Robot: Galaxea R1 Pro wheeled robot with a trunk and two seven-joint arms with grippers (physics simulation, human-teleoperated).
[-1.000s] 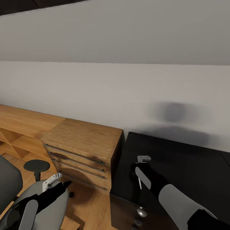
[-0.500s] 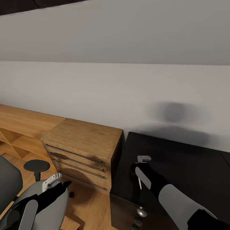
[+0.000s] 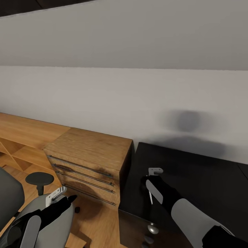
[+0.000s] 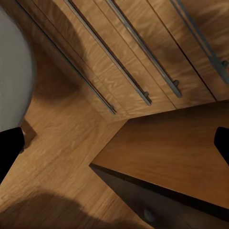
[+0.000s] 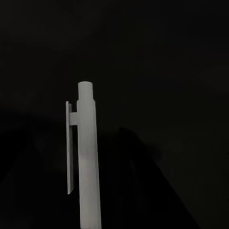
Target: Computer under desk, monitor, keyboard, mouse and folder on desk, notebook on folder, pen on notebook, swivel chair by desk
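Starting at the far left of the head view, you have the grey swivel chair [image 3: 8, 196] at the picture's edge, its round armrest pad [image 3: 39, 178] just right of it, and the wooden floor [image 3: 93, 220] beneath. Your left gripper [image 3: 67, 196] hangs low over that floor with its jaws spread wide and nothing between them; in the left wrist view its dark fingertips [image 4: 9, 150] sit at opposite edges, looking down on the drawer unit [image 4: 143, 62] with its long bar handles. Keep that arm where it is, since it has no part in this step and the wooden drawer unit [image 3: 89, 155] stands close in front of it.

Right of the drawers comes the black cabinet top [image 3: 193, 172], and your right gripper [image 3: 151, 181] hovers just above its near left corner. It is closed on the pen [image 3: 150, 197], which shows as a thin white sliver below the hand; the right wrist view shows the pen [image 5: 86, 157] clearly, clip and cap end pointing away against plain black.

The desk, folder and notebook are out of sight here, so I judge the step in hand to be carrying the pen to them. Do it well by holding your grip firm, because a pen is thin and will swivel if squeezed off centre. Lift the hand clear of the black top before the base turns. Move the base slowly, and release only once the notebook is directly under the pen and close.
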